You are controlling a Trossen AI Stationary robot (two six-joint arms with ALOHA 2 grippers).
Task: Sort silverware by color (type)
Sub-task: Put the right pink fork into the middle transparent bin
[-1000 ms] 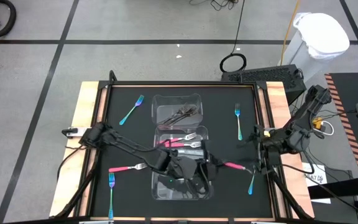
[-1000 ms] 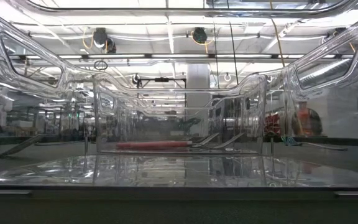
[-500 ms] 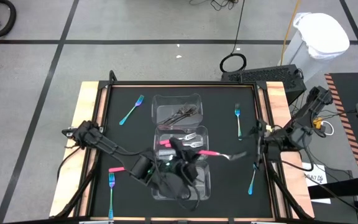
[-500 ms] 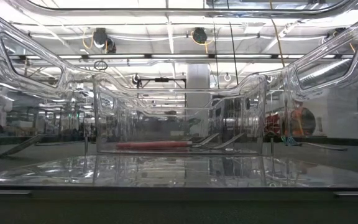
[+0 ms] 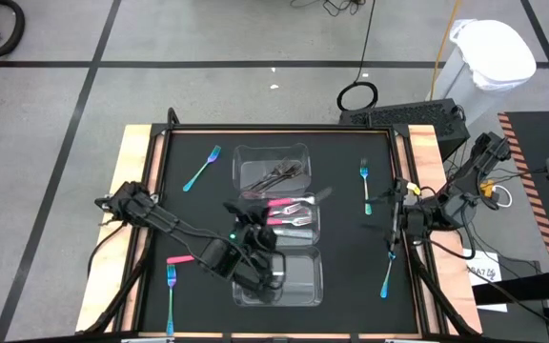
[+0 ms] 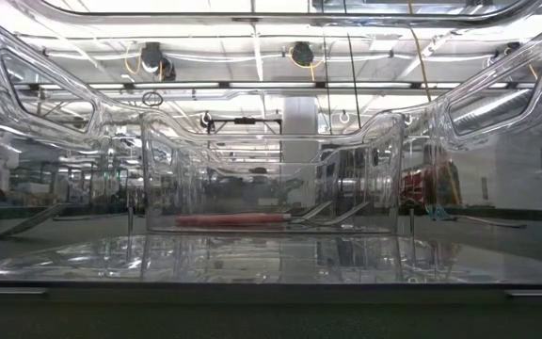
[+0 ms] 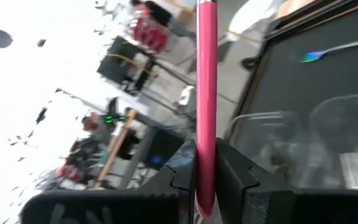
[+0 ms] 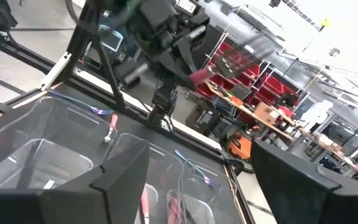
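Clamped in the left gripper (image 7: 205, 186) is a pink-handled fork (image 7: 207, 93), carried over the middle clear plastic container (image 5: 305, 232), which already holds pink forks (image 5: 289, 204) — next comes lowering and release. Dark grey forks (image 5: 279, 173) fill the far container (image 5: 246, 157); the right gripper (image 5: 396, 211) waits wide open at the table's right edge.

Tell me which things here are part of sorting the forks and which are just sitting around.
Part of the job:
pink fork in the left gripper
blue forks
dark grey forks
clear containers

Just lying about:
white bin
black cable coil
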